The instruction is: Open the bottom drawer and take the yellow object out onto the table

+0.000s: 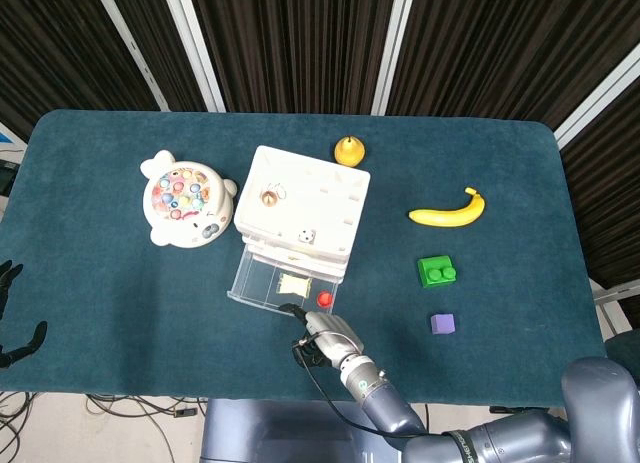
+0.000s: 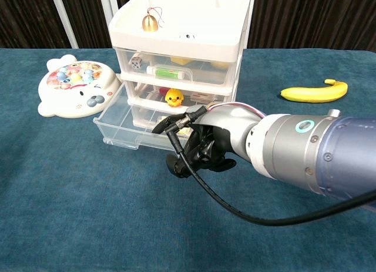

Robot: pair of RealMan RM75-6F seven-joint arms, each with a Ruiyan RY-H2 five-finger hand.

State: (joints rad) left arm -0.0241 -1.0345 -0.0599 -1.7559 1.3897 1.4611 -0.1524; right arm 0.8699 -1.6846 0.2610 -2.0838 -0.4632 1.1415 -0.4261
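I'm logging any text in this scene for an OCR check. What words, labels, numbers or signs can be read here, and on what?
No readable text in either view.
Dice in the top drawer: pips only, too small to count.
Fishing toy: coloured shapes and a face, no lettering.
Right arm: a teal ring mark, not a character.
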